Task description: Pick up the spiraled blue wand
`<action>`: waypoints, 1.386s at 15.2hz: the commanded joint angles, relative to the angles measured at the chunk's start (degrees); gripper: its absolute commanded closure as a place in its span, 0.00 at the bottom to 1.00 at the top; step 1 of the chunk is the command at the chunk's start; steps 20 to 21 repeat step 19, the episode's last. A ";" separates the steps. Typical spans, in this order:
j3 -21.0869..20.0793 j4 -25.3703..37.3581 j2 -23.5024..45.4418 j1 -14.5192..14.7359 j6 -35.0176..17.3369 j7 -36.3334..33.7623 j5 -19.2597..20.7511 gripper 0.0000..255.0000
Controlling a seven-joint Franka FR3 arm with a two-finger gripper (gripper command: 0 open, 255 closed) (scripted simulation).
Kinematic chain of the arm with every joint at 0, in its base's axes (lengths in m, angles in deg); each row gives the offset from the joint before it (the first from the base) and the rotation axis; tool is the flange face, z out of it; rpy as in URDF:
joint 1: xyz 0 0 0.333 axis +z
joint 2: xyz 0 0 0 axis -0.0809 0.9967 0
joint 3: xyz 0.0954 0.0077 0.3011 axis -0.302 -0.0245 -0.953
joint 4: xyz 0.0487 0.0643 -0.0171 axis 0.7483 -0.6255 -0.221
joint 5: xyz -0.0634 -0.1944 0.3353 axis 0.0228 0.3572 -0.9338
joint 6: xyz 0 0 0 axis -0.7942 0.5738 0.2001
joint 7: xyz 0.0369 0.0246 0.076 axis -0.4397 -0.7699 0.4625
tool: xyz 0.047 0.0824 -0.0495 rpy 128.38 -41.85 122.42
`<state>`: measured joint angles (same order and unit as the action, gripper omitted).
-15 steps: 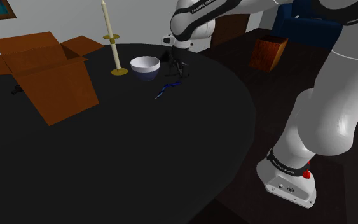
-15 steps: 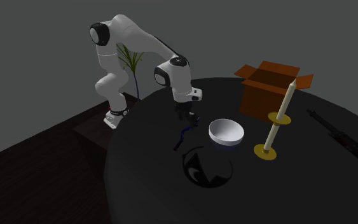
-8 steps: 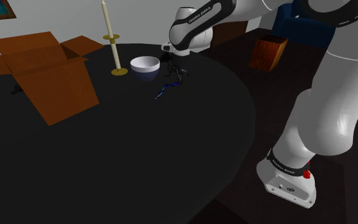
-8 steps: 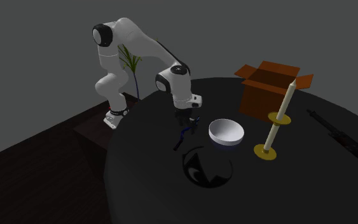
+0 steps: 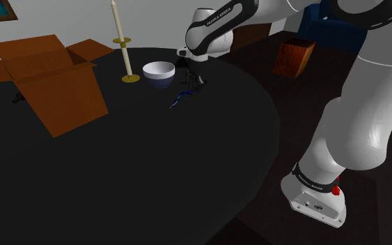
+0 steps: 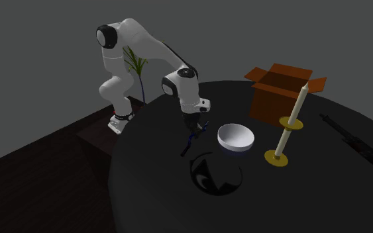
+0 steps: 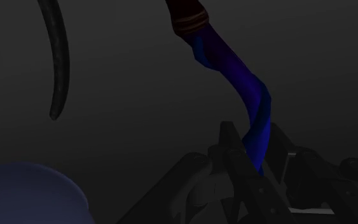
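Now your gripper [image 5: 189, 83] straddles the wand [image 5: 178, 99], lying on the table [image 5: 187, 160] near the bowl [image 5: 159, 72], toward the shoulder view's right, grip impossible to tell; probably light, stiff, slippery, best pinched mid-spiral.

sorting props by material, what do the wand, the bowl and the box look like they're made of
Wand: smooth deep-blue twisted shaft, could be plastic or glass; dark reddish handle with gold bands, maybe wood. Bowl: smooth, white inside, glazed-looking, likely ceramic. Box: flat matte brown with open flaps, looks like cardboard.
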<state>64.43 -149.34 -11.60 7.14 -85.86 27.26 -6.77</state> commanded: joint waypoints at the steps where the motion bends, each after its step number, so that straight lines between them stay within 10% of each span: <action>1: 0.01 -0.01 0.02 -0.01 0.00 0.00 0.00 1.00; 21: 0.24 6.62 -4.56 0.19 10.75 -2.92 2.92 1.00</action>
